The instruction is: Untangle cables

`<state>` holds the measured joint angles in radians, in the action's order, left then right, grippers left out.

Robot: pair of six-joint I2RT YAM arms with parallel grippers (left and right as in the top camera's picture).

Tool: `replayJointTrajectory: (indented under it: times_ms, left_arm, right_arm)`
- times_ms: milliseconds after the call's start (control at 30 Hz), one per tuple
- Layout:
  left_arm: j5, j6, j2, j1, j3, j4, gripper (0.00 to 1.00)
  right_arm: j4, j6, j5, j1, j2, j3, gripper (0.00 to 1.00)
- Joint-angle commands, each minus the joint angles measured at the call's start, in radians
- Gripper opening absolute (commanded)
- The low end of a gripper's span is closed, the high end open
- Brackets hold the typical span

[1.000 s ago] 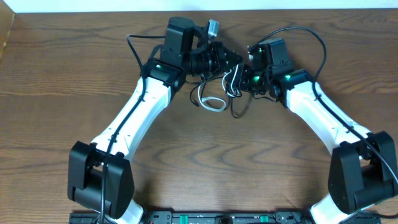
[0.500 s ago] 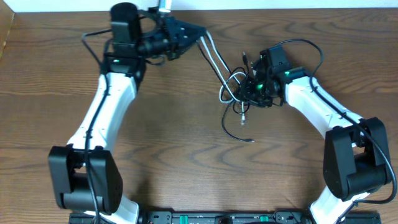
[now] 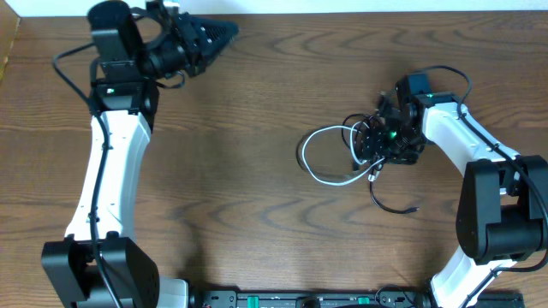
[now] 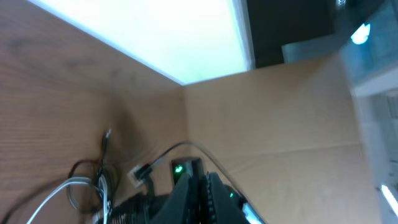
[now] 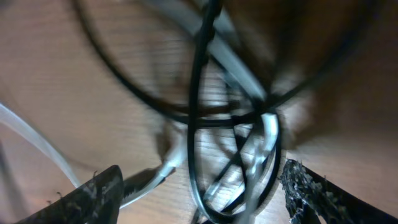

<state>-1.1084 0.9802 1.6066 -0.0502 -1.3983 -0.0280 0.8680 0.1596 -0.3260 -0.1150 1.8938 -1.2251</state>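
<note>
The cables lie in a tangle on the wooden table at the right. The white cable [image 3: 303, 156] forms a loose loop. A black cable [image 3: 390, 205] trails toward the front. My right gripper [image 3: 374, 144] is open and points down on the knot. In the right wrist view its fingers [image 5: 199, 179] stand either side of crossed black cable [image 5: 194, 112] and white cable [image 5: 249, 81] strands, and grip nothing. My left gripper [image 3: 224, 32] is shut and empty at the far left, well away from the cables. The left wrist view shows its fingers [image 4: 205, 190] and, far off, the tangle [image 4: 87, 186].
The table's far edge [image 3: 342, 12] runs just behind my left gripper. A cardboard edge [image 3: 7, 43] stands at the far left. A cardboard wall [image 4: 280, 118] rises beyond the table in the left wrist view. Bare wood lies between the two arms.
My left arm has swung far left and let go of the white cable. The tangle has dropped onto the table and shifted right with my right gripper.
</note>
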Motion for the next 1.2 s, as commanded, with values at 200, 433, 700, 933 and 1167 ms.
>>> replayJointTrajectory:
  times_ms: [200,433,700,933,1167]
  left_arm:
    - [0.301,-0.406,0.001,0.163,-0.014,0.370,0.07]
    - [0.496,-0.552,0.023,0.336,-0.013,0.500,0.34]
    - [0.560,-0.818,0.143,0.533,-0.013,0.558,0.54]
    - [0.586,-1.075,0.330,0.717,-0.013,0.368,0.67]
    - [0.700,-1.119,0.464,0.862,-0.013,0.281,0.67]
  right_arm:
    - [-0.060,-0.146,-0.393,-0.042,-0.156,-0.068,0.79]
    - [-0.097,0.098,-0.195,0.066,-0.246,-0.069,0.74]
    - [-0.029,0.053,-0.150,0.226,-0.246,-0.068,0.75]
    - [0.019,0.023,-0.126,0.272,-0.246,-0.068,0.75]
    - [0.038,0.022,-0.121,0.272,-0.246,-0.068,0.75]
